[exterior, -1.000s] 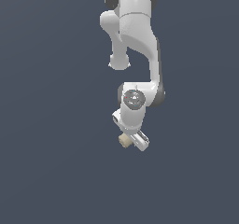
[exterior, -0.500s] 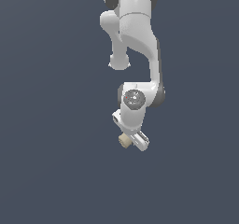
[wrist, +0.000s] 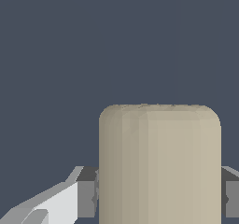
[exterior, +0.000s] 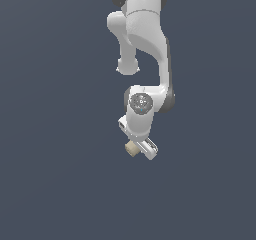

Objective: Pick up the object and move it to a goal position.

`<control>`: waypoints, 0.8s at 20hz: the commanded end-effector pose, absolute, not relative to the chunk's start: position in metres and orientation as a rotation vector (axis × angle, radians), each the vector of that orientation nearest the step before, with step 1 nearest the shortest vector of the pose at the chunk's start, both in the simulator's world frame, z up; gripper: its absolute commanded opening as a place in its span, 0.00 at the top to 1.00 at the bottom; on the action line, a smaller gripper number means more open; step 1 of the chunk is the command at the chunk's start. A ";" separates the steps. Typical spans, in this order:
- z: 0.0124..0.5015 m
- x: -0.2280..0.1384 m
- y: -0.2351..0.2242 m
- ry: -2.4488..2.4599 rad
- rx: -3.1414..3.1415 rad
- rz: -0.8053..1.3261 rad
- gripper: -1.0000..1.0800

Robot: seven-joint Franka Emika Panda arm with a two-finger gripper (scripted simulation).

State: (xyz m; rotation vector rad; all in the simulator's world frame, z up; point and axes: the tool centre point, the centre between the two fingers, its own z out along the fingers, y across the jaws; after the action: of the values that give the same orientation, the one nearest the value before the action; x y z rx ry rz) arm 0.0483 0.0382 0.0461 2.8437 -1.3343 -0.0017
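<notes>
The object is a small, short beige cylinder (exterior: pixel 131 148) with a matte surface. In the exterior view it sticks out from under the white gripper (exterior: pixel 137 147) at the end of the white arm (exterior: pixel 145 44). In the wrist view the beige cylinder (wrist: pixel 159 164) fills the space between the two grey fingertips (wrist: pixel 87 192), which press on both its sides. The gripper is shut on the cylinder. The fingers are mostly hidden by the hand in the exterior view.
A plain dark grey-blue surface (exterior: pixel 55 134) fills both views. No other objects, containers or edges show.
</notes>
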 end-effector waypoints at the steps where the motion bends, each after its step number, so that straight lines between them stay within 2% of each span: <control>1: 0.052 0.044 0.032 -1.335 2.844 -0.001 1.00; 16: 0.110 -0.011 -0.035 -1.336 2.845 -0.001 1.00</control>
State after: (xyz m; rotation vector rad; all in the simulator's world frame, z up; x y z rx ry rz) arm -0.0054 -0.0292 0.1046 2.8440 -1.3365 -0.0011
